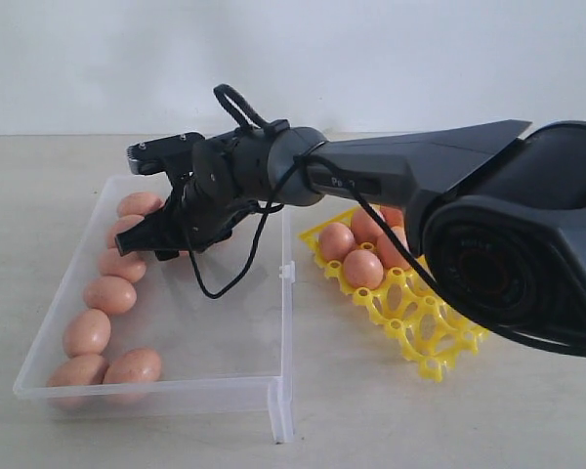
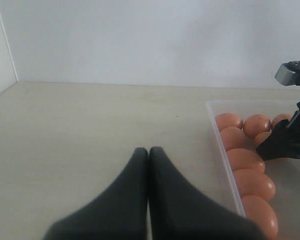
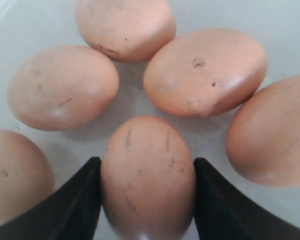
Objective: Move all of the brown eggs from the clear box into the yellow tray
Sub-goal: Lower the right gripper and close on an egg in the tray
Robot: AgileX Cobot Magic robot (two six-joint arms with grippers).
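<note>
right hand (image 3: pixel 146 165): clamped on one brown egg (image 3: pixel 147 200) in clear box (image 1: pixel 283 322)
left hand (image 2: pixel 149 152): fingers together, over desk (image 2: pixel 90 125) beside box
yellow tray (image 1: pixel 420 332): holds brown eggs (image 1: pixel 363 269)

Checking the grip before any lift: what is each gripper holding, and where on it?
Left gripper: shut, empty. Right gripper flanks one egg at its sides; a firm hold cannot be told.

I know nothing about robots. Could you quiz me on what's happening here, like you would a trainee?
1. True or false: the left end effector is shut, holding nothing.
2. What does the right end effector straddle? A) a brown egg B) a spoon C) nothing.
3. Fill in: in the exterior view, the yellow tray sits to the ____ of the clear box.
Key: 1 true; 2 A; 3 right.
</note>
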